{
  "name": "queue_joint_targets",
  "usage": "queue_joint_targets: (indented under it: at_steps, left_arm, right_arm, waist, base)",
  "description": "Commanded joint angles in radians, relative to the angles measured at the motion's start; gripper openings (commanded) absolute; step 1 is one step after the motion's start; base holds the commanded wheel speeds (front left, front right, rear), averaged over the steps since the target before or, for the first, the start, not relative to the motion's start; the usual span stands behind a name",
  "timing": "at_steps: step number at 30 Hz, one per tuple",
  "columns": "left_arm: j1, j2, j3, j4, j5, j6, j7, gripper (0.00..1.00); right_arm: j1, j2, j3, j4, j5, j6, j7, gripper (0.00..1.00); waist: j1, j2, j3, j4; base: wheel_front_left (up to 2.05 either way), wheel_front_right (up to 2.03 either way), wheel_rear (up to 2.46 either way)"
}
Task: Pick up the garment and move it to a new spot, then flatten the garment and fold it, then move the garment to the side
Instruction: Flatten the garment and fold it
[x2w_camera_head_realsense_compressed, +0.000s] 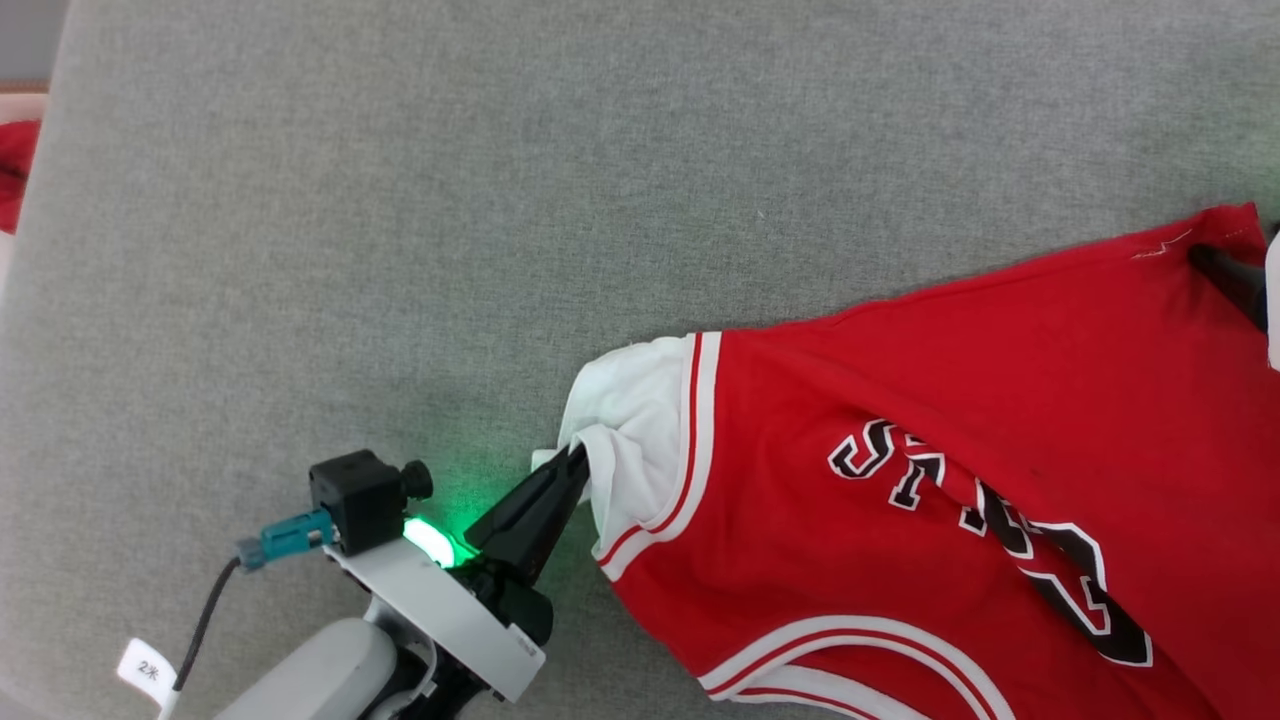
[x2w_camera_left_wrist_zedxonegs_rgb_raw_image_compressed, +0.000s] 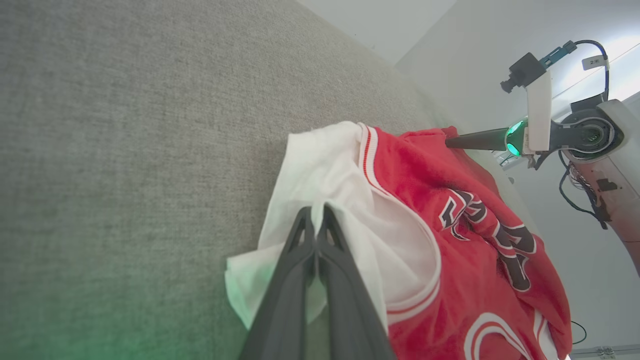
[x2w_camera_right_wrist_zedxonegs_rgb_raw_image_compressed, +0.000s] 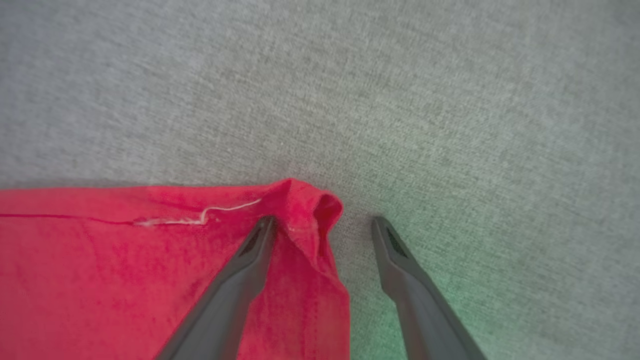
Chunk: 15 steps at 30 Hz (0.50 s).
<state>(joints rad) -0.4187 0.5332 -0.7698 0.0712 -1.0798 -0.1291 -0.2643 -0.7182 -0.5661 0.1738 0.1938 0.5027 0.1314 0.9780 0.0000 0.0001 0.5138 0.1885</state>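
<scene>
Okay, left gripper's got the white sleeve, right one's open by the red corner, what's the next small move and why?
Probably close the right gripper on the red corner of the garment. That corner sits bunched between its open fingers, while the left gripper is shut on the white sleeve; holding both ends should let the arms pull it flat.

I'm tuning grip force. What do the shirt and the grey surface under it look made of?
The garment: soft matte knit, possibly polyester; its white sleeve bunches and folds limply. The grey surface: matte woven cloth, like upholstery; a fine weave shows.
</scene>
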Motion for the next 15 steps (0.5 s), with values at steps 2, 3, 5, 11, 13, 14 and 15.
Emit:
queue_joint_targets:
  at_steps: [2, 3, 5, 11, 13, 14, 15]
  left_arm:
    - [-0.008, 0.001, 0.008, 0.006, -0.008, -0.002, 0.002, 0.0]
    - [-0.008, 0.002, 0.013, 0.005, -0.008, -0.002, 0.001, 0.0]
    - [-0.01, 0.005, 0.019, 0.001, -0.003, -0.002, 0.001, 0.0]
    - [0.002, 0.011, 0.047, -0.002, 0.006, -0.002, 0.001, 0.0]
    - [0.008, 0.018, 0.053, 0.0, 0.008, -0.002, 0.001, 0.0]
    - [0.007, 0.022, 0.058, 0.001, 0.007, -0.002, 0.001, 0.0]
    - [0.002, 0.026, 0.059, 0.002, 0.008, -0.002, 0.001, 0.0]
  right_arm:
    - [0.064, 0.031, 0.064, 0.07, 0.023, -0.002, 0.023, 0.49]
    - [0.068, 0.033, 0.074, 0.072, 0.033, -0.001, 0.028, 0.35]
    - [0.067, 0.035, 0.083, 0.072, 0.054, -0.001, 0.015, 0.0]
    - [0.037, 0.057, 0.053, 0.074, 0.092, -0.001, -0.107, 0.0]
    - [0.035, 0.071, 0.054, 0.088, 0.106, 0.0, -0.146, 0.0]
    - [0.032, 0.076, 0.049, 0.095, 0.109, 0.0, -0.172, 0.0]
    - [0.024, 0.079, 0.04, 0.105, 0.112, 0.0, -0.199, 0.0]
  waist:
    - [0.0, -0.0001, 0.007, 0.0]
    - [0.0, -0.0001, 0.005, -0.004]
    - [0.0, -0.0001, 0.001, -0.01]
    - [0.0, -0.0001, -0.04, -0.032]
    - [0.0, -0.0001, -0.064, -0.043]
    - [0.0, -0.0001, -0.077, -0.048]
    - [0.0, -0.0001, -0.09, -0.054]
  base:
    - [0.0, 0.0, 0.0]
    - [0.0, 0.0, 0.0]
    - [0.0, 0.0, 0.0]
    - [0.0, 0.0, 0.0]
    - [0.0, 0.0, 0.0]
    - [0.0, 0.0, 0.0]
    - [0.0, 0.0, 0.0]
